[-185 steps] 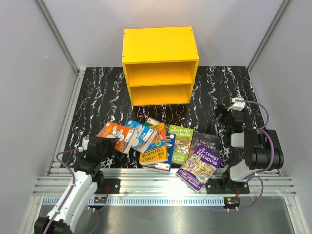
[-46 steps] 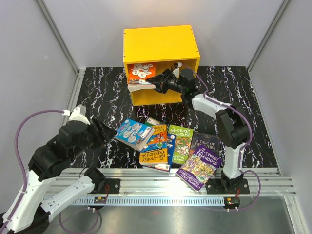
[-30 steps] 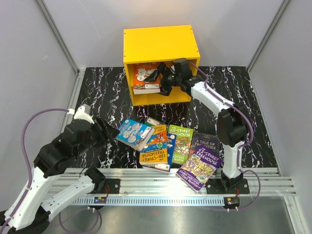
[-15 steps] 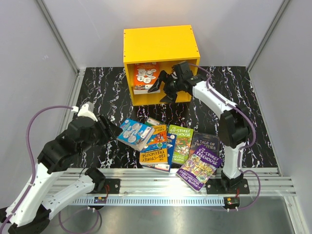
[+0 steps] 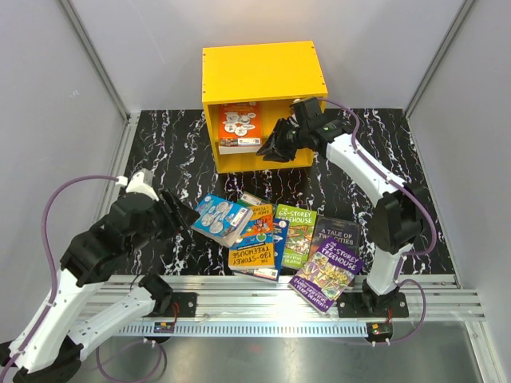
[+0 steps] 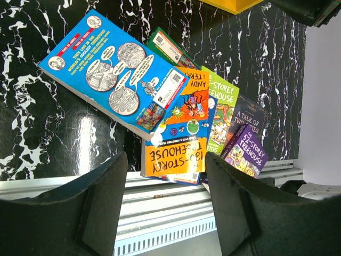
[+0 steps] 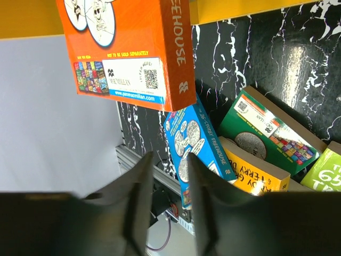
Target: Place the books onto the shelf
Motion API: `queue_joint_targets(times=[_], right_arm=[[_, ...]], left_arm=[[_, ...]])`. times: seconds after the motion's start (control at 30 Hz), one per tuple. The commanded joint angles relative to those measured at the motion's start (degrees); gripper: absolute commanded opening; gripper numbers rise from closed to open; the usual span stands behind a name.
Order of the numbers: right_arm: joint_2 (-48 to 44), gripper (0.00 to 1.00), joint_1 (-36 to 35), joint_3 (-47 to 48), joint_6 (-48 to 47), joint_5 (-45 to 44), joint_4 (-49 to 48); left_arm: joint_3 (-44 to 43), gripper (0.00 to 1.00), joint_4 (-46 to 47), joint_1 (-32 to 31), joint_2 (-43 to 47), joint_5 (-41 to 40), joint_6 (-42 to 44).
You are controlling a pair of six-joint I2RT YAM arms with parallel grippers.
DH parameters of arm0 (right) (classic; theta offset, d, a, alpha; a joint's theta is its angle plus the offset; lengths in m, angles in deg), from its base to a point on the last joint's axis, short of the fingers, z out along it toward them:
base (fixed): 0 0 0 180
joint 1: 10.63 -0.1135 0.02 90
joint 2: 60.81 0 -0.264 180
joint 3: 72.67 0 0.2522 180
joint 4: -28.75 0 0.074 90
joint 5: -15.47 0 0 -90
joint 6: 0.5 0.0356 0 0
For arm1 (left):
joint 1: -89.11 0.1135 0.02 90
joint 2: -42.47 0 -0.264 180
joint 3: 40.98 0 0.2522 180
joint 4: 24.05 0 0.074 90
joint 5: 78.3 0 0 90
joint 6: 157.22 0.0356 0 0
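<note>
Okay, on the black marbled table [image 5: 160, 152] the yellow shelf [image 5: 263, 76] sits at the back with the orange book [image 5: 239, 124] lying flat at the left of its front — which compartment, we can't tell. The other books [image 5: 299, 243] lie fanned near the front edge, the blue book [image 5: 222, 218] leftmost, overlapping its neighbours. We see the right gripper [image 5: 267, 152] just right of the orange book, jaws parted and gripping nothing — the left gripper [image 5: 190, 214] is beside the blue book's left edge, jaws wide, likewise empty.
</note>
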Motion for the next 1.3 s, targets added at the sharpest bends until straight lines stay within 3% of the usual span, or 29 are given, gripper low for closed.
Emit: queue_joint_targets(times=[0.0, 0.13, 0.5, 1.27], right_arm=[[-1.7, 0.35, 0.2, 0.6, -1.6, -1.7, -6.2], [-0.3, 0.22, 0.2, 1.3, -1.5, -3.2, -8.0], [2.4, 0.26, 0.7, 7.3, -2.1, -11.0, -6.4], [13.6, 0.25, -2.5, 16.9, 7.3, -9.8, -15.3]], left_arm=[[-0.2, 0.62, 0.8, 0.1, 0.8, 0.5, -0.8], [-0.5, 0.61, -1.1, 0.1, 1.9, -0.1, -1.1], [-0.9, 0.62, -4.7, 0.1, 3.5, -0.9, -1.1], [-1.3, 0.63, -1.8, 0.1, -2.9, 1.2, 4.6]])
